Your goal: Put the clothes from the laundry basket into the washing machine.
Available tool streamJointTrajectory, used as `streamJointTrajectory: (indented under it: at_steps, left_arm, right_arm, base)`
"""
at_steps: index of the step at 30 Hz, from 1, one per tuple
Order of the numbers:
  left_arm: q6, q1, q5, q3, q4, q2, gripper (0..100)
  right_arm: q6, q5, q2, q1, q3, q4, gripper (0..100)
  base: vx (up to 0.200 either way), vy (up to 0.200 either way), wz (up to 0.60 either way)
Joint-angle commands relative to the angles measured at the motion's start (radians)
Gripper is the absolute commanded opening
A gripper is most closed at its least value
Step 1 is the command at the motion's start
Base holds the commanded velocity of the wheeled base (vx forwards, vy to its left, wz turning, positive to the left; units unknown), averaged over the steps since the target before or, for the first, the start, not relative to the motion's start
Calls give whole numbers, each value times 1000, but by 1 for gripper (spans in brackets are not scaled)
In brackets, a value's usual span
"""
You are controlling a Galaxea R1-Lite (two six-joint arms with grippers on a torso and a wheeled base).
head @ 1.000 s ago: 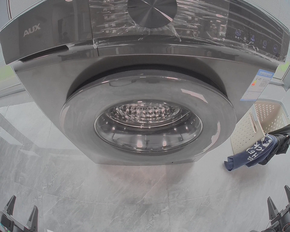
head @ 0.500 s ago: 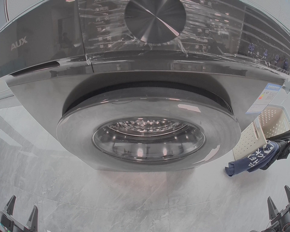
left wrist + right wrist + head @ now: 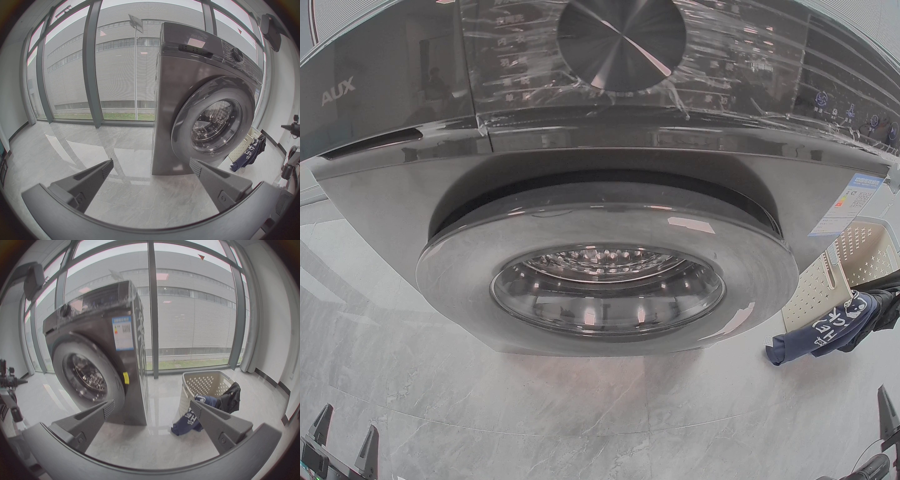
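Washing machine (image 3: 600,156) dead ahead, door (image 3: 456,262) shut. Laundry basket (image 3: 865,247) on the floor (image 3: 581,400) just to its right, navy and black clothes (image 3: 828,325) draped over its rim. Left claw (image 3: 150,162) and right claw (image 3: 151,402) both wide, nothing held.

Washing machine (image 3: 600,187) sits straight ahead of me on the floor (image 3: 550,394). Laundry basket (image 3: 814,292) just beside it on my right, clothes (image 3: 825,328) hanging over its near rim down to the floor.
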Motion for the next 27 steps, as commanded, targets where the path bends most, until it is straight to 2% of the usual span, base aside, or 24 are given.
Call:
streamJointTrajectory:
  at_steps: [1,4,6,8,11,15,18,22,27]
  left_arm:
    - [0,0,1,15,0,-9,100]
    - [0,0,1,15,0,-9,100]
    - [0,0,1,15,0,-9,100]
    - [0,0,1,15,0,-9,100]
    - [0,0,1,15,0,-9,100]
    - [0,0,1,15,0,-9,100]
    - [0,0,1,15,0,-9,100]
    - [0,0,1,15,0,-9,100]
    - [0,0,1,15,0,-9,100]
  right_arm:
    - [35,23,215,10,-23,-19,100]
    - [24,43,322,28,2,-55,100]
    - [0,78,404,59,0,-107,100]
    - [-23,87,485,82,-14,-151,100]
    - [-19,89,627,127,-44,-242,100]
    - [0,86,812,246,-67,-388,100]
    - [41,60,947,331,-75,-496,100]
    - [81,-8,1114,375,-89,-664,100]
    - [92,-19,1217,429,-87,-797,100]
  base:
    - [0,0,0]
    - [0,0,0]
    - [0,0,0]
    - [0,0,0]
    - [0,0,0]
    - [0,0,0]
    - [0,0,0]
    - [0,0,0]
    - [0,0,0]
